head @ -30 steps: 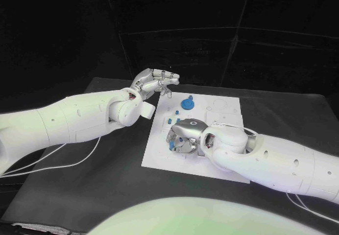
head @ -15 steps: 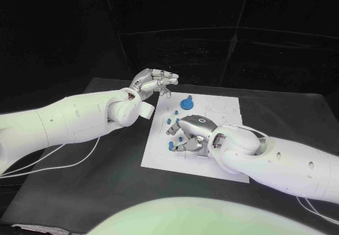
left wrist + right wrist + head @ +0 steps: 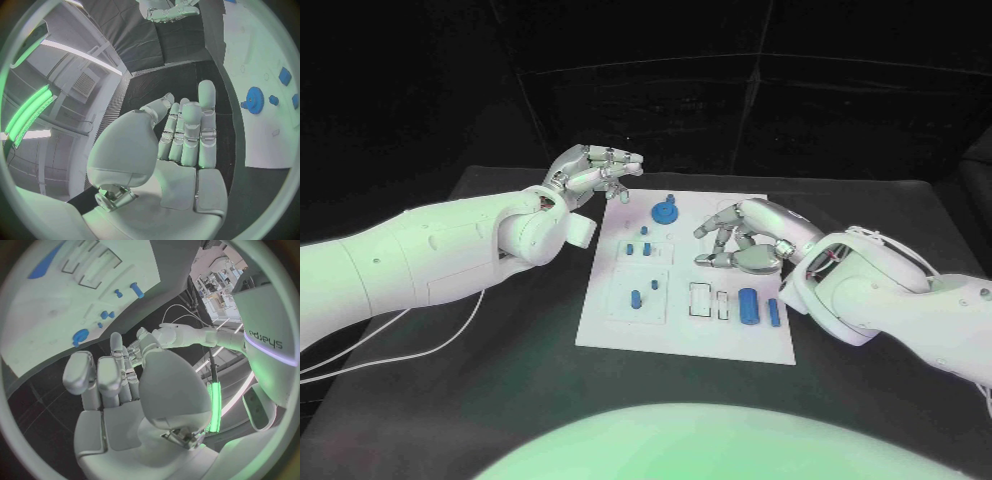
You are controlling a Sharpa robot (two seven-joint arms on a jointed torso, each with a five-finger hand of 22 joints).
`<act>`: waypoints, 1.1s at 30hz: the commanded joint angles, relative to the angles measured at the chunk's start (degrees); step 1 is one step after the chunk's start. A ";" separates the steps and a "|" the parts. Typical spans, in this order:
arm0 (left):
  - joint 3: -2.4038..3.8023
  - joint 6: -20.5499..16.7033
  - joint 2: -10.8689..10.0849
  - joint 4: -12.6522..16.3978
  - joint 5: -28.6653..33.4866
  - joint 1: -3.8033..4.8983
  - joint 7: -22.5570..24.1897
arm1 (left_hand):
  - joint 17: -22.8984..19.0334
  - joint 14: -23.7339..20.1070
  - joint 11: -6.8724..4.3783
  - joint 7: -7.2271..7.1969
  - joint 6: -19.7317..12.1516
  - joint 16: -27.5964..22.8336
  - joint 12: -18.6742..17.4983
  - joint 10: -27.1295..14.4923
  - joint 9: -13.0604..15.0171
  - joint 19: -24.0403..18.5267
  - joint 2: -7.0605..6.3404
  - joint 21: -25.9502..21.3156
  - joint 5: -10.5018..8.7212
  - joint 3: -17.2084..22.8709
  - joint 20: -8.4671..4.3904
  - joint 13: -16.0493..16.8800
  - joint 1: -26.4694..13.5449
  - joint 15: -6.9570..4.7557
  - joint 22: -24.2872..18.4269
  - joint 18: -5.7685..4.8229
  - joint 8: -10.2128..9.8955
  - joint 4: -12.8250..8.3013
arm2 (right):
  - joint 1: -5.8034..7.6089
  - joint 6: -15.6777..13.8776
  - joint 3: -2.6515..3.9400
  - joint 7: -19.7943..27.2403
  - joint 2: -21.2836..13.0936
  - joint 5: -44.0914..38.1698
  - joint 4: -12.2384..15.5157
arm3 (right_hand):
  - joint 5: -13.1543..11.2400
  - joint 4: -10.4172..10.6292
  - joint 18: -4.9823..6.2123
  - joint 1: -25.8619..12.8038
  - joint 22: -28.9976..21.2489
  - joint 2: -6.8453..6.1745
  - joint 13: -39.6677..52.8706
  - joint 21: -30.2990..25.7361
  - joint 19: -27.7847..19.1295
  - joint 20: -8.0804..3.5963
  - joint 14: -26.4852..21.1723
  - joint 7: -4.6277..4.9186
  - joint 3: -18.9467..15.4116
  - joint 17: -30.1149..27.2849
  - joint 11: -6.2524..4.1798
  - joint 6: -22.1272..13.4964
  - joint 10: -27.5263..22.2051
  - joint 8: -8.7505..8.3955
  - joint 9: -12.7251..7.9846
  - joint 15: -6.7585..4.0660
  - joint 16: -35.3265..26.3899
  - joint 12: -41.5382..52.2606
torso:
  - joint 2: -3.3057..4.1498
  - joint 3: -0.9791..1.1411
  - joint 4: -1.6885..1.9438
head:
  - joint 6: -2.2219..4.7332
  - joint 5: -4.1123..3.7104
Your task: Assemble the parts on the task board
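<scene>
Our left hand point(image 3: 596, 170) and right hand point(image 3: 740, 235) hover empty, fingers loosely curled, the right over the white rectangular task board point(image 3: 625, 325), the left off its far-left corner. We read "sharpa" on our body.

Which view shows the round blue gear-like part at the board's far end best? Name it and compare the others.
The left wrist view: the round blue gear-like part shows large, its toothed rim plain on the white task board. The head view shows it small, standing near the far edge. The right wrist view shows it tiny and distorted.

Task board point(image 3: 625, 325) mid-table point(image 3: 473, 400), parts point(image 3: 646, 248) on it, gear point(image 3: 666, 211) at far edge
</scene>
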 commanded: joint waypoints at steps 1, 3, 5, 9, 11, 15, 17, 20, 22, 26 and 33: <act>0.05 0.43 -0.02 0.24 0.18 0.05 0.37 | -0.25 -0.35 0.02 -0.09 -0.48 -0.33 0.37 -0.68 -0.04 -0.01 0.12 -0.45 0.21 -0.41 0.13 0.09 0.21 -0.02 -0.16 0.80 0.44 0.05 | 0.19 0.84 0.04 -4.39 -2.09 5.96 1.17 | 0.40 1.27 -1.22 -1.06 2.56 0.18 3.22 1.95 1.74 -0.56 1.27 -0.86 -1.72 2.80 -0.74 0.97 1.08 1.82 0.53 -0.79 1.87 3.97 | -0.04 0.08 -0.68 | 0.06 -1.49; 0.05 0.44 -0.05 0.34 0.18 0.01 0.37 | -0.25 -0.35 0.02 -0.09 -0.48 -0.33 0.37 -0.68 -0.04 -0.01 0.12 -0.45 0.21 -0.41 0.13 0.09 0.21 -0.02 -0.16 0.80 0.44 0.05 | 0.22 2.33 0.03 -6.52 -3.75 6.11 1.60 | 0.44 3.40 -1.72 -1.60 4.49 0.62 8.13 3.43 2.84 -0.93 1.60 -1.31 -3.72 5.23 -1.27 1.29 0.08 4.00 0.96 -1.35 3.59 9.03 | -0.02 0.07 -0.76 | 0.26 -2.43; 0.05 0.42 -0.13 0.43 0.18 -0.02 0.37 | -0.25 -0.35 0.02 -0.09 -0.48 -0.33 0.37 -0.68 -0.04 -0.01 0.12 -0.45 0.21 -0.41 0.13 0.09 0.21 -0.02 -0.16 0.80 0.44 0.05 | 0.22 3.81 0.01 -8.69 -4.93 5.64 1.74 | 0.19 4.91 -1.89 -2.05 5.52 0.96 10.92 4.17 3.38 -1.10 1.75 -1.47 -4.96 6.69 -1.19 1.00 -0.74 5.11 1.12 -1.21 4.53 11.67 | -0.02 0.02 -0.79 | 0.31 -3.00; 0.05 0.39 -0.28 0.59 0.18 -0.07 0.37 | -0.25 -0.35 0.02 -0.09 -0.48 -0.33 0.37 -0.68 -0.04 -0.01 0.12 -0.45 0.21 -0.41 0.13 0.09 0.21 -0.02 -0.16 0.80 0.44 0.05 | -0.12 5.73 -0.06 -12.43 -6.41 3.25 1.62 | -0.21 7.79 -2.23 -2.82 7.19 1.21 18.02 5.36 4.28 -1.16 2.01 -1.74 -7.24 9.15 -1.43 0.99 -0.63 7.51 1.55 -1.33 6.10 17.59 | 0.01 0.02 -0.75 | 0.43 -4.38; 0.05 0.39 -0.36 0.71 0.18 -0.09 0.37 | -0.25 -0.35 0.02 -0.09 -0.48 -0.33 0.37 -0.68 -0.04 -0.01 0.12 -0.45 0.21 -0.41 0.13 0.09 0.21 -0.02 -0.16 0.80 0.44 0.05 | -0.75 6.23 -0.09 -13.70 -6.90 1.55 1.68 | 0.07 8.82 -2.34 -2.61 7.74 1.58 22.94 5.76 4.52 -1.22 2.01 -1.79 -8.35 9.89 -1.53 0.48 -0.21 8.93 1.74 -1.41 6.61 21.07 | 0.03 -0.04 -0.64 | 0.41 -4.89; 0.05 0.42 -0.58 0.96 0.18 -0.14 0.40 | -0.25 -0.35 0.02 -0.09 -0.48 -0.33 0.37 -0.68 -0.04 -0.01 0.12 -0.45 0.21 -0.41 0.13 0.09 0.21 -0.02 -0.16 0.80 0.44 0.05 | -2.22 6.35 -0.11 -16.50 -7.37 -3.18 1.87 | 0.43 9.01 -2.59 -3.92 8.90 2.03 30.84 6.55 5.21 -1.36 2.13 -2.24 -10.10 11.21 -1.79 0.88 2.08 11.30 2.21 -1.59 7.39 26.59 | 0.00 -0.09 -0.50 | 0.47 -5.75; 0.05 0.41 -0.67 1.04 0.18 -0.15 0.40 | -0.25 -0.35 0.02 -0.09 -0.48 -0.33 0.37 -0.68 -0.04 -0.01 0.12 -0.45 0.21 -0.41 0.13 0.09 0.21 -0.02 -0.16 0.80 0.44 0.05 | -2.59 6.29 -0.12 -17.52 -7.32 -5.02 1.86 | 0.54 9.05 -2.77 -4.15 9.62 2.13 33.74 7.04 5.68 -1.48 2.23 -2.46 -10.60 11.98 -1.99 1.14 3.04 12.20 2.42 -1.73 7.80 28.56 | 0.02 -0.10 -0.58 | 0.53 -5.83; 0.05 0.42 -0.80 1.17 0.18 -0.19 0.44 | -0.24 -0.34 0.02 -0.09 -0.48 -0.31 0.42 -0.70 -0.03 0.00 0.13 -0.47 0.21 -0.44 0.13 0.09 0.21 -0.01 -0.19 0.80 0.48 0.05 | -3.08 6.54 -0.13 -19.72 -7.16 -8.18 1.86 | 0.73 9.08 -3.05 -4.82 10.77 2.28 39.12 7.83 6.45 -1.69 2.39 -2.85 -11.47 13.25 -2.31 1.58 5.01 13.74 2.85 -2.00 8.47 32.27 | 0.01 -0.12 -0.52 | 0.53 -6.02; 0.05 0.42 -0.87 1.25 0.18 -0.21 0.44 | -0.24 -0.34 0.02 -0.09 -0.48 -0.31 0.42 -0.70 -0.03 0.00 0.13 -0.47 0.21 -0.44 0.13 0.09 0.21 -0.01 -0.19 0.80 0.48 0.05 | -3.30 7.18 -0.13 -21.23 -7.02 -9.95 1.81 | 0.69 9.17 -3.14 -5.64 11.16 2.14 41.76 8.09 6.68 -1.84 2.43 -3.00 -12.20 13.78 -2.46 1.43 5.73 14.73 3.13 -2.10 8.75 33.94 | 0.02 -0.16 -0.41 | 0.45 -6.23; 0.05 0.45 -0.97 1.39 0.18 -0.23 0.44 | -0.24 -0.34 0.02 -0.09 -0.48 -0.31 0.42 -0.70 -0.03 0.00 0.13 -0.47 0.21 -0.44 0.13 0.09 0.21 -0.01 -0.19 0.80 0.48 0.05 | -3.77 8.91 -0.16 -23.31 -6.70 -11.96 1.71 | -0.05 9.25 -3.19 -7.22 11.37 1.67 43.67 8.21 6.75 -1.92 2.41 -3.14 -12.95 14.04 -2.54 1.17 6.02 15.97 3.46 -2.19 8.88 34.90 | -0.04 -0.29 -0.34 | 0.49 -6.51; 0.05 0.48 -1.03 1.42 0.18 -0.25 0.44 | -0.24 -0.34 0.02 -0.09 -0.48 -0.31 0.42 -0.70 -0.03 0.00 0.13 -0.47 0.21 -0.44 0.13 0.09 0.21 -0.01 -0.19 0.80 0.48 0.05 | -4.85 10.49 -0.18 -24.39 -5.73 -13.48 1.52 | -0.43 9.28 -3.17 -8.41 11.32 1.42 44.28 8.16 6.66 -1.93 2.36 -3.16 -13.12 14.03 -2.55 0.82 5.87 16.74 3.64 -2.19 8.86 34.95 | 0.01 -0.30 -0.28 | 0.45 -6.65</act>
